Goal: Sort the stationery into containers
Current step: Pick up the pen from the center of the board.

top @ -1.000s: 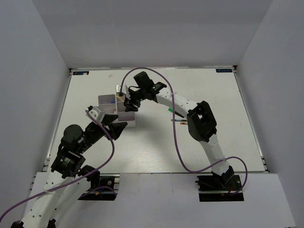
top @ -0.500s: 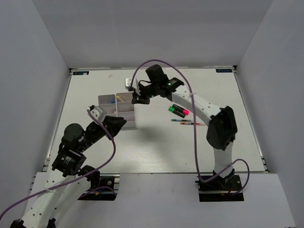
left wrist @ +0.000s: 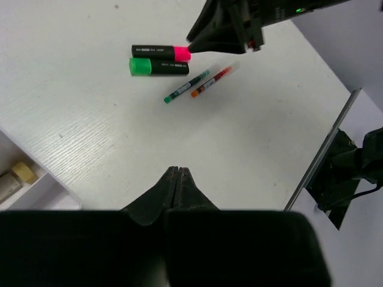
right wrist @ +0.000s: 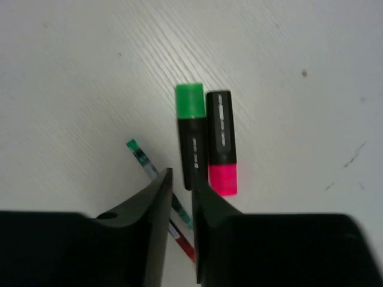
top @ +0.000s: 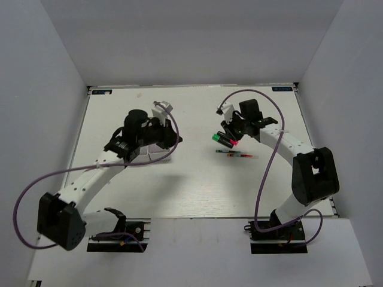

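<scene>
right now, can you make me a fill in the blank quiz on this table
The green highlighter lies against one with a ___ end.
___ thin pens lie beside it.
The left gripper is ___, holding nothing.
Missing words: pink; two; shut.

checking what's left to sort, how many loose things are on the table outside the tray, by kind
highlighters: 2, the pink-ended highlighter and the green-ended highlighter
thin pens: 2, the green-tipped pen and the red pen
total: 4
</scene>
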You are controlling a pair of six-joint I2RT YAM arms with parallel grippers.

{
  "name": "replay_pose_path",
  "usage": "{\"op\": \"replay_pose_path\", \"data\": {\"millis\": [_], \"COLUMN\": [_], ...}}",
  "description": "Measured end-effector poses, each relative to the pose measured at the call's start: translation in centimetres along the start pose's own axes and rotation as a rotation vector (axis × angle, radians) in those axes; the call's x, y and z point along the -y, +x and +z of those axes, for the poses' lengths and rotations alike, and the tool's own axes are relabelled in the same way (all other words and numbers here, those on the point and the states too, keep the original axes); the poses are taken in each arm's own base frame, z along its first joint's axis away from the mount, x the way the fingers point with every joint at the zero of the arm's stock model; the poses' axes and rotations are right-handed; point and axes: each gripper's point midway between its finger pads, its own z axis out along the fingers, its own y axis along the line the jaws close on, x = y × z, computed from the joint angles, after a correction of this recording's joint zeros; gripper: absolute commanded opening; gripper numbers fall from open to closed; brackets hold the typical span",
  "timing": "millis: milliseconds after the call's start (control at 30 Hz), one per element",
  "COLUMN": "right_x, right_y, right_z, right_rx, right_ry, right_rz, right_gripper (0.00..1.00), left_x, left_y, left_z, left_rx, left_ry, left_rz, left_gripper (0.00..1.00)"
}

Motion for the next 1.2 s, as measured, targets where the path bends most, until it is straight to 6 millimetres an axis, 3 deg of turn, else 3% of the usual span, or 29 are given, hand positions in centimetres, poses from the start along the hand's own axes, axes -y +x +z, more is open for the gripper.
{"op": "replay_pose_path", "data": {"millis": [33,133,167,233,333,367,500,700,800,933,1200], "right_x": [0.5,1.9,2.3,3.0,3.5,3.7,4.3,5.0,4.5,4.3,5.3], "right_y": [1.1,2.6,2.9,3.7,5.0,5.3,6.4,6.7,6.9,6.5,6.3], "right_z": [-0.3,-1.4,-1.7,-2.2,-2.7,-2.7,-3.1,-4.2,-5.4,-6.8,-7.8], "right_rx": [-0.021,-0.048,-0.053,-0.068,-0.092,-0.097,-0.093,-0.03,0.012,0.074,0.152], "right_ry": [0.006,0.019,0.019,0.018,0.002,-0.003,-0.022,-0.026,-0.023,-0.016,-0.038], "right_rz": [0.015,0.012,0.0,-0.015,-0.035,-0.036,0.003,0.081,0.106,0.114,0.148], "right_gripper": [0.41,0.45,0.45,0.43,0.16,0.0,0.0,0.0,0.0,0.0,0.01], "left_x": [-0.3,-1.0,-1.1,-1.1,-1.0,-0.9,-1.2,-3.4,-4.9,-5.3,-2.9], "left_y": [0.3,1.7,2.3,3.2,3.6,3.4,2.8,6.1,8.1,8.2,5.4], "left_z": [0.9,3.7,4.5,5.7,8.0,8.9,13.3,20.2,22.6,25.0,26.0], "left_rx": [-0.031,-0.125,-0.153,-0.203,-0.256,-0.268,-0.289,-0.37,-0.401,-0.38,-0.288], "left_ry": [0.004,0.017,0.021,0.025,0.026,0.021,-0.034,-0.234,-0.382,-0.509,-0.618], "left_rz": [-0.012,-0.056,-0.07,-0.098,-0.111,-0.11,-0.143,-0.367,-0.455,-0.482,-0.574], "left_gripper": [0.35,0.62,0.67,0.67,0.68,0.6,0.41,0.52,0.54,0.57,0.6]}}
